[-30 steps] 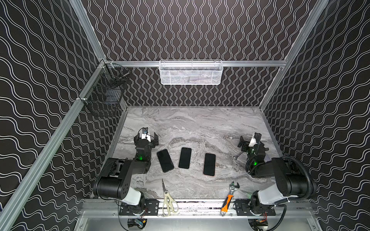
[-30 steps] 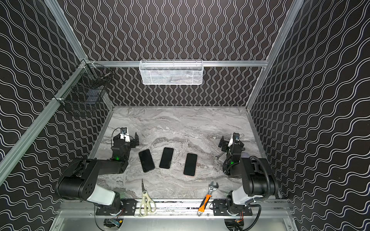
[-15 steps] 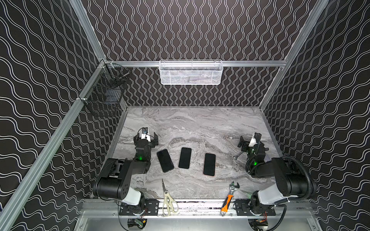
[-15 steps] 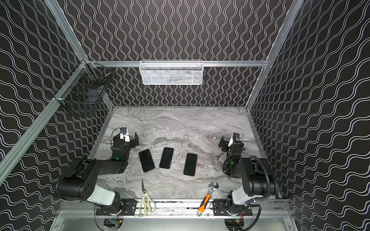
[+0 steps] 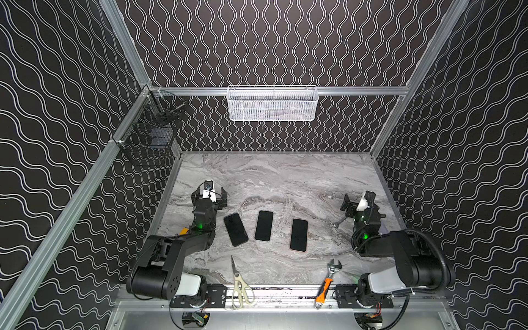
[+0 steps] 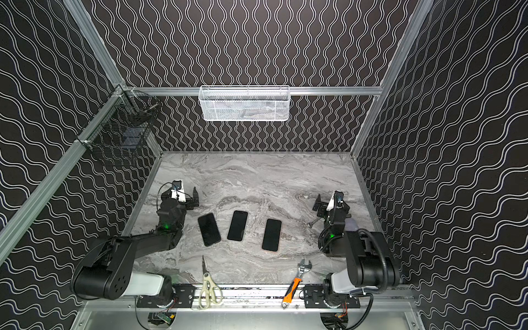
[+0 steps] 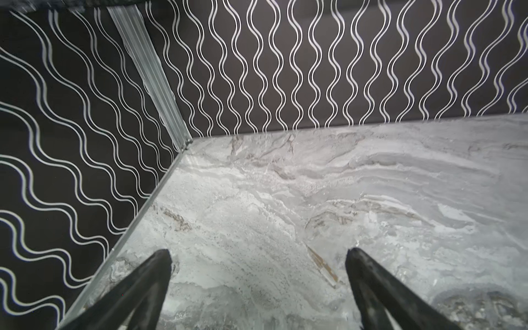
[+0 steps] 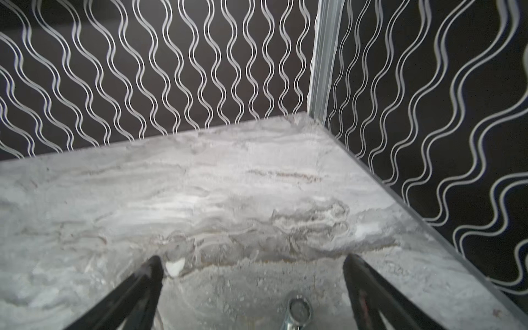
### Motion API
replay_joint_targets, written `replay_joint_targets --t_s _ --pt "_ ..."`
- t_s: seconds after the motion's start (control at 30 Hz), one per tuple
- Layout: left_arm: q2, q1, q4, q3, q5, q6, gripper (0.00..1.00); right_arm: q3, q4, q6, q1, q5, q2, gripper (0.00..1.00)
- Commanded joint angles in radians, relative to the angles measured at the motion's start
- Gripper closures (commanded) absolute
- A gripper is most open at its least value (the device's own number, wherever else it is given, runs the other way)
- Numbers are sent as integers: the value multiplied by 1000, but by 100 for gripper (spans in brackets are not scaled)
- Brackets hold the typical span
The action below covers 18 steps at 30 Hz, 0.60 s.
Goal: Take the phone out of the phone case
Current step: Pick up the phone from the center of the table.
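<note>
The table [image 5: 285, 177] is a smooth grey-white marble-patterned slab inside black walls printed with thin white wavy lines and framed by ribbed aluminium rails. Three flat, glossy black slabs with rounded corners lie face up in a loose row near its front middle, apart from each other: the left phone [image 5: 235, 229] tilted, the middle phone [image 5: 263, 225] and the right phone [image 5: 298, 235] nearly straight. The right one shows a thin orange-tinted rim along its near edge, like a case; on the other two no case can be made out. The left gripper [image 5: 209, 197] sits just beside the left phone and the right gripper [image 5: 358, 204] well apart from the right phone. Both have matte black tapered fingers spread wide, with nothing between them. Cream-handled scissors [image 5: 240, 285] and an orange-handled adjustable wrench [image 5: 328, 278] lie at the front edge.
</note>
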Motion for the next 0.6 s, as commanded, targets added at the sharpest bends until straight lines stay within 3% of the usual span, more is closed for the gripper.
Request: replay_joint_targets --t_s 0.0,0.2,0.33,0.4,0.57 --pt "-51 -13 -38 6 -56 27 1 74 -217 42 0 6 -74 0" --pt "-235 -55 -199 85 -130 12 1 256 -597 83 0 -97 -143 0" --pt "-327 -55 -602 291 -73 -149 1 419 -890 136 0 -212 -156 0" --pt "-303 -55 -822 424 -46 -242 1 460 -971 163 1 -265 -171 0" --pt "-215 -55 -1175 697 87 -326 1 525 -1115 225 24 -338 -228 0"
